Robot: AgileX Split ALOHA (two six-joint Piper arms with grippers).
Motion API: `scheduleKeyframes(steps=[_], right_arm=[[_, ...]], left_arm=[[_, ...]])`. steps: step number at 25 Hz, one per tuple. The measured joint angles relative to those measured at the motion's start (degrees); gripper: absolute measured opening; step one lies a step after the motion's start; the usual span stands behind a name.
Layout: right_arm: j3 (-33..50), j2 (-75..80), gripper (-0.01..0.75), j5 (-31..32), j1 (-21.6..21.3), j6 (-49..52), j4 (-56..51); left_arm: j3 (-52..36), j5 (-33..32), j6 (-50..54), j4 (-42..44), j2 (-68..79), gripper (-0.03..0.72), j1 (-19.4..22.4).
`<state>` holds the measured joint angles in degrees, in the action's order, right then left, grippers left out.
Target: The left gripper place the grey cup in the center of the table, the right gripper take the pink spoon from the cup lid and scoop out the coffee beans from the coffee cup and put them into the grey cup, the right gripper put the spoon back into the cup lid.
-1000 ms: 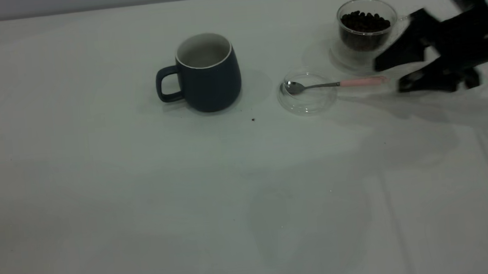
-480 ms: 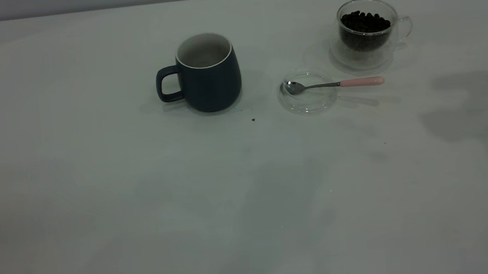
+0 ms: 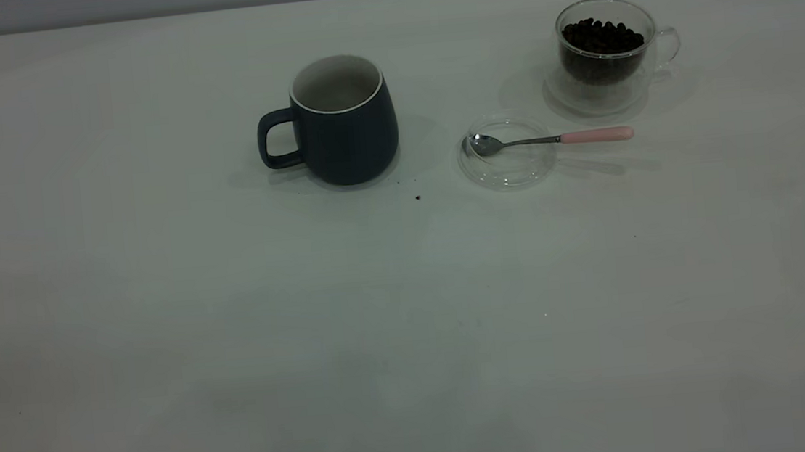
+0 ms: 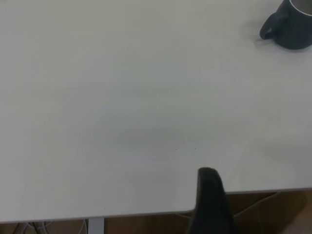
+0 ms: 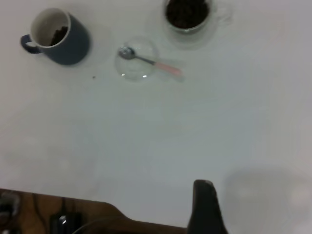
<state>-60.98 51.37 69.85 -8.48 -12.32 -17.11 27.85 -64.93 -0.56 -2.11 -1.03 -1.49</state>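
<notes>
A second ago the right hand hung beside the coffee cup, just past the end of the pink spoon; now it has gone from the exterior view altogether, and only its shadow still shows at the table's near right corner. Only one dark finger of the right hand shows at the table's near edge in its own wrist view, well apart from the grey cup, and I cannot tell whether it is released or clenched; it holds nothing that can be seen. The left hand is likewise parked at the table edge, far from the grey cup, its state also impossible to tell.

Taking the grey cup as the landmark: it stands upright near the middle of the table. The cup lid lies near it on the side away from its handle, the spoon's bowl resting in the lid and the pink handle overhanging the rim. The coffee cup stands farther out beyond the lid, still heaped with coffee beans.

The right wrist view shows a dark patch inside the grey cup, probably beans, though it is too dim to be sure. With the spoon back in the lid and both arms withdrawn, the task looks finished.
</notes>
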Motion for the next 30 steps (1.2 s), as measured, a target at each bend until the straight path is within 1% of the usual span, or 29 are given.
scheduleKeyframes(steps=[7, 14, 18, 22, 24, 30], right_arm=[[13.7, -13.8, 0.587, -0.5, 0.0, 1.7, 6.0], [26.5, -29.9, 0.587, -2.3, 0.1, 2.5, 6.7], [32.0, -35.9, 0.587, -2.4, 3.6, 3.9, 7.7], [32.9, -40.8, 0.587, -3.3, 8.3, 5.1, 10.1], [32.9, -43.0, 0.587, -3.4, 9.7, 6.7, 12.7], [33.9, -46.4, 0.582, -4.7, 10.2, 15.6, 21.1]], left_arm=[[0.0, 0.0, 0.0, 0.0, 0.0, 0.567, 0.0], [0.0, 0.0, 0.0, 0.0, 0.0, 0.567, 0.0], [0.0, 0.0, 0.0, 0.0, 0.0, 0.567, 0.0], [0.0, 0.0, 0.0, 0.0, 0.0, 0.567, 0.0], [0.0, 0.0, 0.0, 0.0, 0.0, 0.567, 0.0], [0.0, 0.0, 0.0, 0.0, 0.0, 0.567, 0.0]])
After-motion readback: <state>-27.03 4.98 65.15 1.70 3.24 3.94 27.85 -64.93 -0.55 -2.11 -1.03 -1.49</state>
